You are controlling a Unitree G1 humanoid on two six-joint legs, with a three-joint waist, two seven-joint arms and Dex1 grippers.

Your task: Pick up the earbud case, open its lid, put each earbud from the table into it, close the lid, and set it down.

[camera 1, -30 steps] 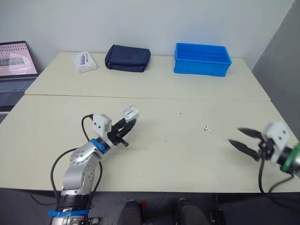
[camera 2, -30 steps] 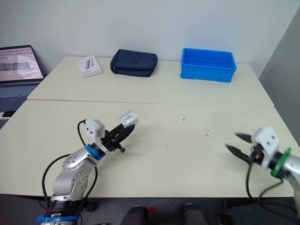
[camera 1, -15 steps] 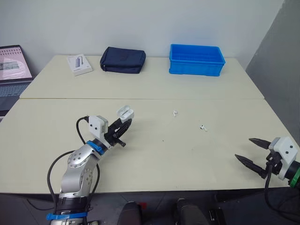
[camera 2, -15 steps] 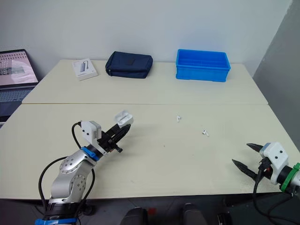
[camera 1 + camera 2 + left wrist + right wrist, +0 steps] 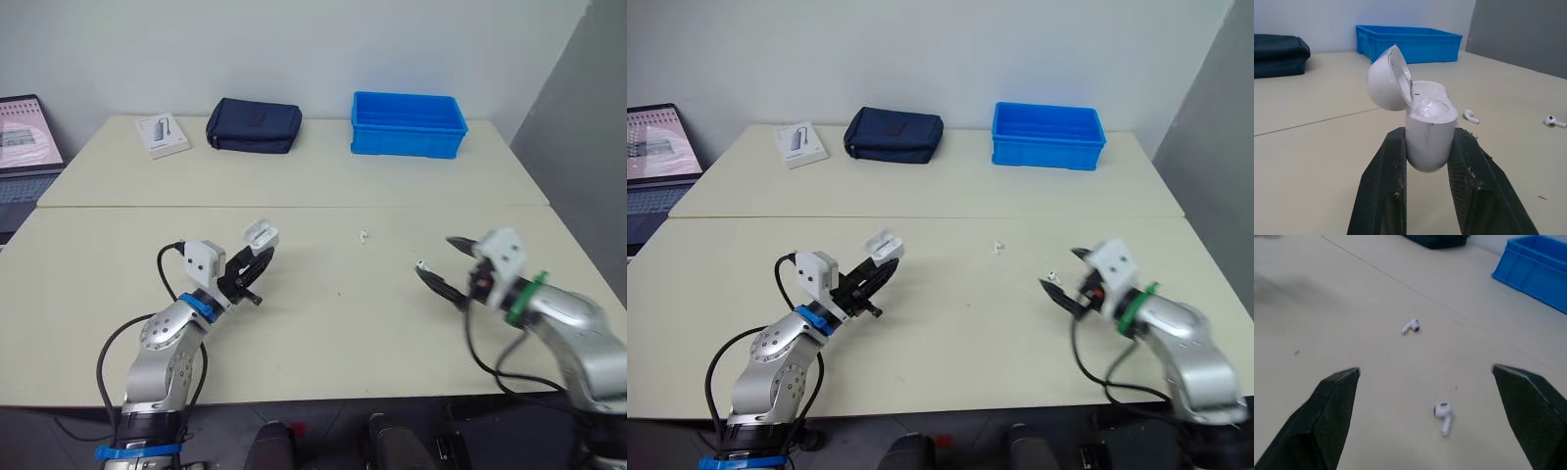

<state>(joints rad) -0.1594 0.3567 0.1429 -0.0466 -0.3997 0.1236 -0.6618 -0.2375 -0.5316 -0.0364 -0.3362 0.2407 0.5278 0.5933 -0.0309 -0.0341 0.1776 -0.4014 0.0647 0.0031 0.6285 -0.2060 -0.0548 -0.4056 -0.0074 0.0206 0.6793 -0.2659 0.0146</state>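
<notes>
Our left gripper (image 5: 263, 257) holds the earbud case (image 5: 1427, 127) over the table (image 5: 343, 343), jaws clamped on its body, lid (image 5: 1386, 81) flipped open. Right of the case, our right gripper (image 5: 1425, 370), jaws wide apart, brackets the nearer earbud (image 5: 1442, 412). The farther earbud (image 5: 1411, 326) lies between it and the case.

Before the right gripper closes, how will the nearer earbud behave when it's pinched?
The earbud looks tiny and rigid, probably light. Its glossy rounded head may slip or roll when the open right gripper pinches. Lying flat on the table, it offers little height.
</notes>
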